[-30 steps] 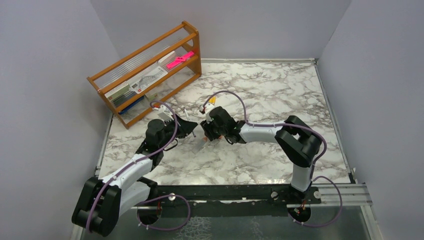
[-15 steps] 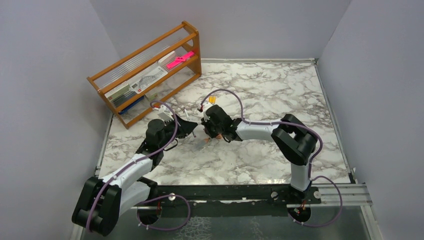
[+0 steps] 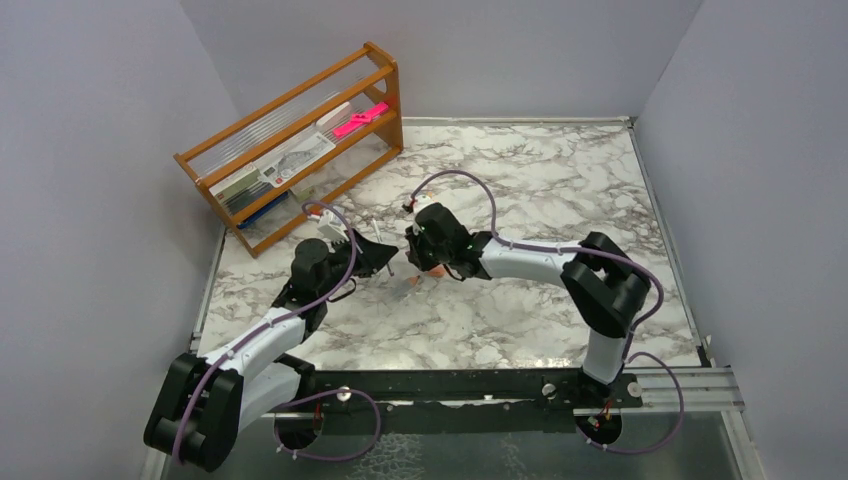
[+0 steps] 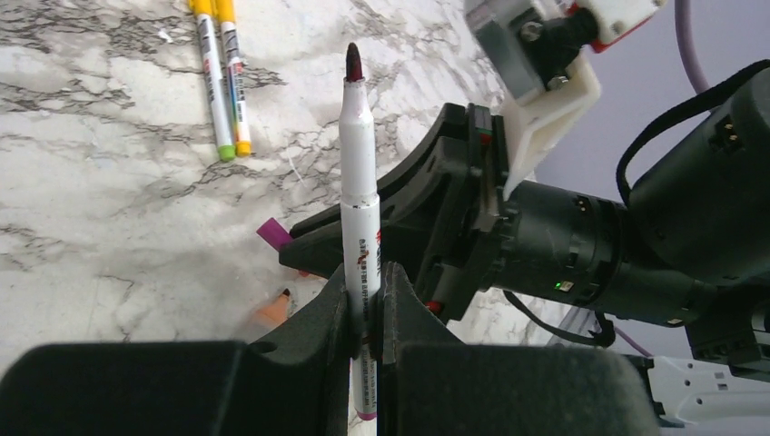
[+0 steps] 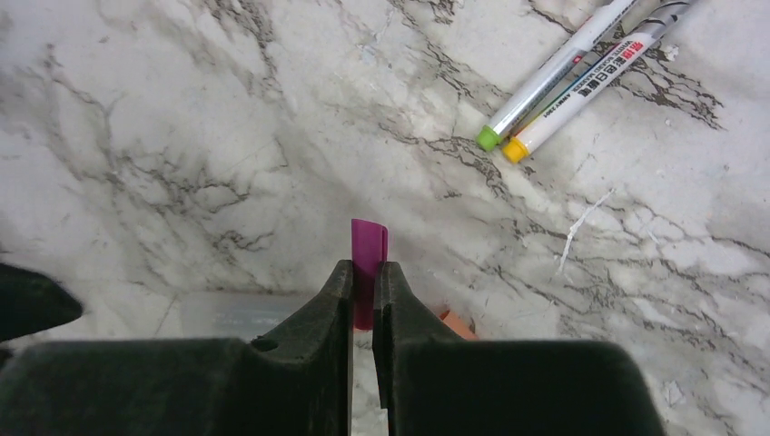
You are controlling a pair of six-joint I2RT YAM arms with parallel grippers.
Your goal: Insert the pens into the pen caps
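Left tool: our left tool (image 4: 366, 282) is clamped on the lower barrel of a pen (image 4: 359, 182), which is lifted off the surface (image 5: 182, 136).
Pen: white barrel with print, bare dark tip, no cap on it. Its long axis runs crosswise to the left fingers, sticking out on both sides of them.
Right tool: our right tool (image 5: 363, 272) is pinched on a purple cap (image 5: 369, 245), which sticks out beyond its fingertips and is also off the surface.
Key relation: from the left wrist, the purple cap sits beside the middle of the barrel, on its left, with the tip already beyond it. The cap's axis looks crossed with the pen's, not in line.
Mouth of cap: we cannot tell which end is open.
Nearer arm: the 2 tools meet nose to nose at mid-surface, so we judge either arm could make the correction.
Next move, our judgement: draw the pen back, or swing the cap round, until tip and cap share 1 line, then push.
Other pens: 2 spare pens (image 5: 563, 77) lie side by side and touching on the surface, 1 green-ended and 1 yellow-ended.
Orange piece: a small orange piece (image 5: 457, 324) lies just beside the right tool; it may be another cap, but it is mostly hidden.
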